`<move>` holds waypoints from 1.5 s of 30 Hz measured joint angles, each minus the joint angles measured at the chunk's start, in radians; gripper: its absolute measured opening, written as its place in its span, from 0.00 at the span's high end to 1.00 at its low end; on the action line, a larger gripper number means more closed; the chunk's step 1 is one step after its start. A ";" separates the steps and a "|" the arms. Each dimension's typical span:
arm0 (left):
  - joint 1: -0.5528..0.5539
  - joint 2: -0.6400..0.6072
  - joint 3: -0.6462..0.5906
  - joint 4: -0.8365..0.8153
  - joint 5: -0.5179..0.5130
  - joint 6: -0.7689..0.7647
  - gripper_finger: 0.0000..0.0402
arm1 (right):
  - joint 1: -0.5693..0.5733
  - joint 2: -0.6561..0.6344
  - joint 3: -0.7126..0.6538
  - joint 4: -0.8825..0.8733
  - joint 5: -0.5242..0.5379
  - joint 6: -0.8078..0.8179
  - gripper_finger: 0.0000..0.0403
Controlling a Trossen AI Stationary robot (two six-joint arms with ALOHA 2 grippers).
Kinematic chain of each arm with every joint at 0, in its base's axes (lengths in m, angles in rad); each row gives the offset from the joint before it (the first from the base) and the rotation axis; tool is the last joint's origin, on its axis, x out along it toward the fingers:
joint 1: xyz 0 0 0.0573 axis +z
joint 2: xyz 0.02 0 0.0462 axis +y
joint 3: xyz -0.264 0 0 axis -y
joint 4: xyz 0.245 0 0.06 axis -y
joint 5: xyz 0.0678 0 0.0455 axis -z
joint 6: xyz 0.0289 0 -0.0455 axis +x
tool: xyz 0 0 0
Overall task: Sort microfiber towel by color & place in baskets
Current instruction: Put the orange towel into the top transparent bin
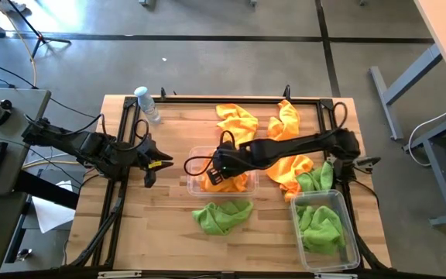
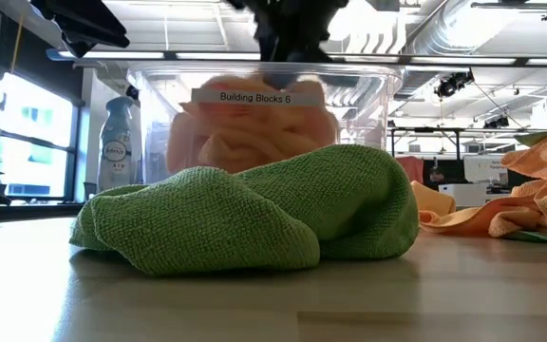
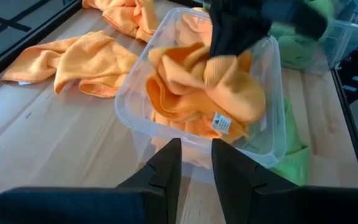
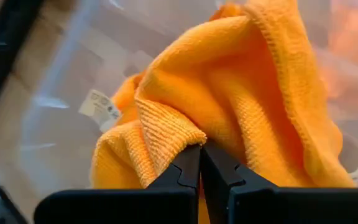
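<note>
A clear basket [image 1: 196, 155] at the table's middle holds orange towels [image 3: 185, 106]; it also shows in the low view [image 2: 160, 104]. My right gripper [image 1: 219, 172] reaches into it from the right and is shut on an orange towel [image 4: 241, 93]. A second basket [image 1: 345, 225] near the right front corner holds green towels [image 1: 320, 225]. One green towel [image 1: 223, 217] lies bunched on the table in front of the middle basket [image 2: 254, 209]. My left gripper [image 1: 155, 163] hovers left of the middle basket, its fingers [image 3: 166, 165] slightly open and holding nothing. My right gripper pinches a raised fold of the orange towel [image 4: 179, 134] between its two fingertips, coming from above and slanting down into the basket. The towel rises bunched to the fingers [image 3: 229, 43], while its lower part [image 3: 241, 106] rests in the basket on the other orange cloth.
Loose orange towels lie toward the far edge [image 1: 235, 120] [image 1: 285, 124] and right of the middle basket [image 1: 293, 167], next to a green one [image 1: 316, 178]. An air freshener bottle [image 1: 147, 103] stands at the far left corner. Bare wood shows at the front left.
</note>
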 joint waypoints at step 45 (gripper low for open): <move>0.000 0.000 0.000 -0.001 -0.003 -0.018 0.81 | -0.023 -0.142 0.001 -0.137 -0.038 -0.107 0.64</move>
